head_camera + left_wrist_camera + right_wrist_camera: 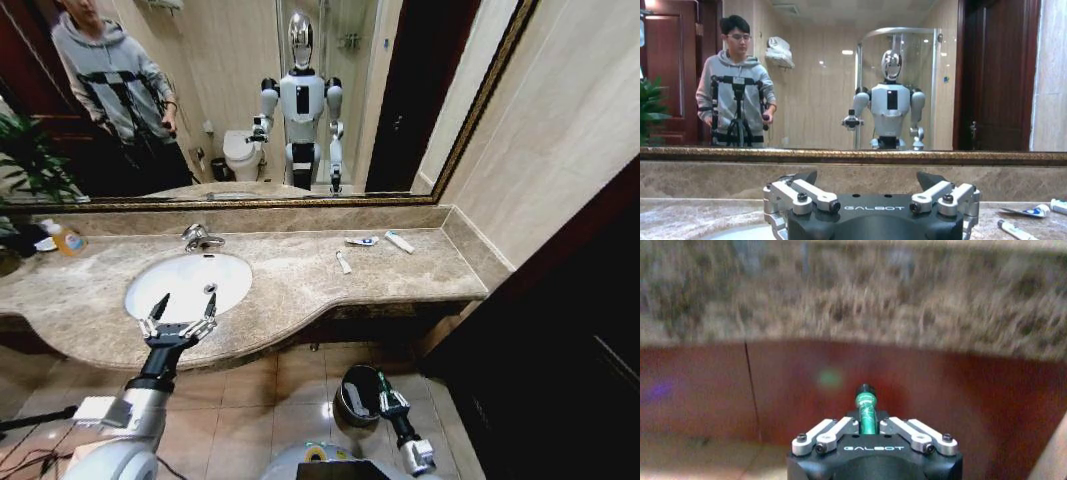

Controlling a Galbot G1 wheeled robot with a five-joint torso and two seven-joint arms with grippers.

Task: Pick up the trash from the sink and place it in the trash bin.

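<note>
Nearest you, the right pincer (384,391) hangs low by the floor, just beside the trash bin (352,400), clenched on a thin green tube (865,412). In the right wrist view the tube pokes straight out between the closed fingers (829,432), toward the dark cabinet front under the desk. From the head view the pincer looks to sit at the bin's right rim, not over its mouth; I can't tell how much it overlaps the opening. Let go here and the tube may hit the shiny rim and land on the floor tiles (300,380). The tube is thin and slick-looking, so it could also slip or swing in the grip if you jerk the arm.

Next out, the left pincer (181,315) hovers released, fingers (815,192) spread wide, over the front edge of the sink (150,290). The basin looks bare from here, so a grab there likely gets nothing. Watch the faucet (200,237) behind it: reach too far forward and you knock into it.

Farther right on the desk (300,290), three small white tubes (343,262) lie well apart from the sink, near the back wall. They're flat and small, so a shallow pinch may push them along the marble instead of lifting them.

At the far left stands the orange bottle (67,239): not trash, leave it.
</note>
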